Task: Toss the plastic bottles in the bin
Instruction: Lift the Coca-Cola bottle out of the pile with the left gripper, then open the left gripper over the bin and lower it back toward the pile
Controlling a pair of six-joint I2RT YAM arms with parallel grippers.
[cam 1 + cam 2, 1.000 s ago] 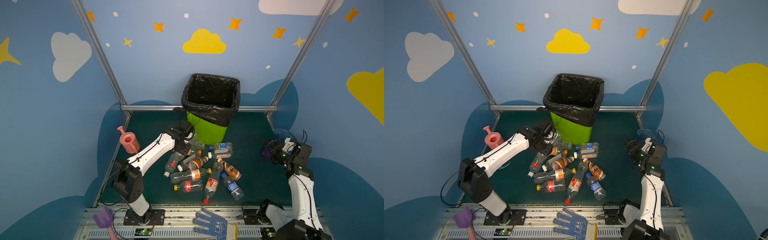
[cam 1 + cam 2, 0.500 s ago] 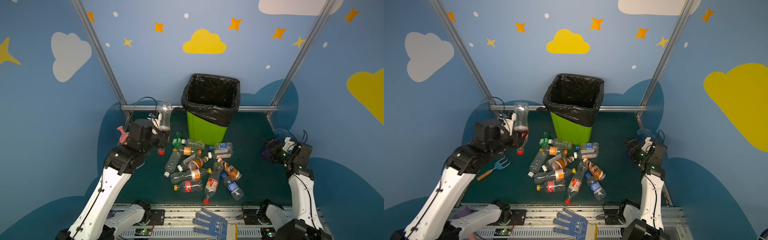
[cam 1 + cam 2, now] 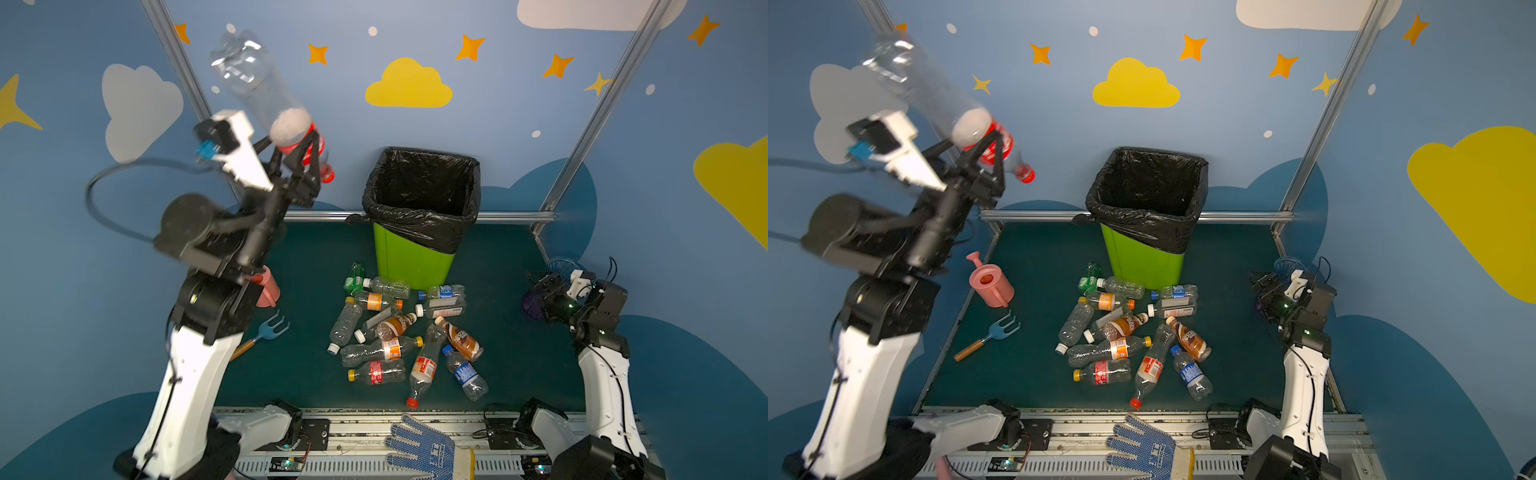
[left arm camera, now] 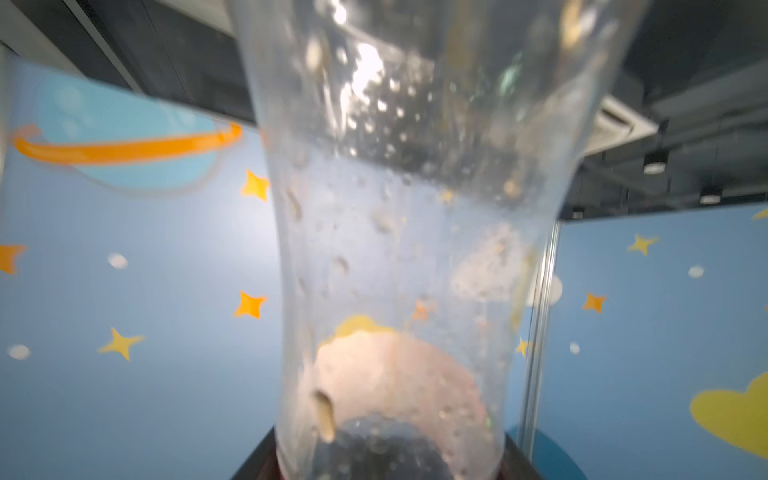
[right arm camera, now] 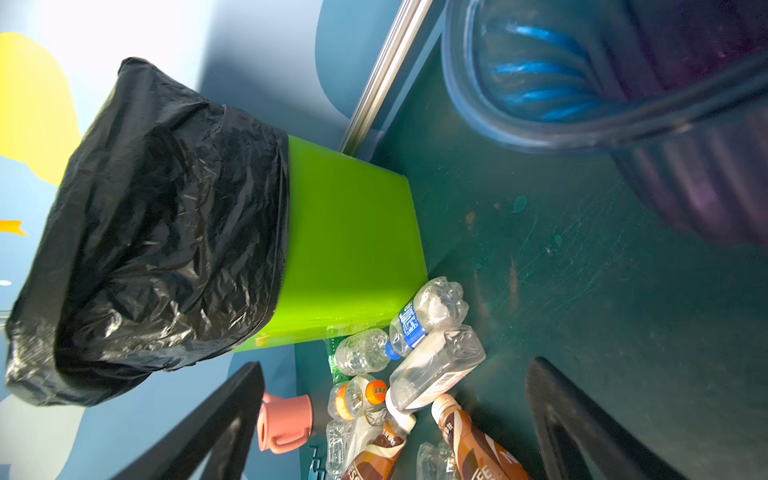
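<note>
While the left gripper (image 3: 297, 143), high at upper left of frame, straddles the clear red-labelled plastic bottle (image 3: 257, 87) with jaws part-open (clamped or loose, can't tell) and the right gripper (image 5: 395, 363) gapes empty, a mistimed release would fling it wide of the lime-green, black-lined square bin (image 3: 411, 262) at centre.

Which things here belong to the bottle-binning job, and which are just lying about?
Job:
- red-label bottle, between the fingers of the left claw
- bottle pile on the floor
- bin

Lying about:
- pink watering can
- blue rake
- dotted glove
- blue ribbed vase
</note>
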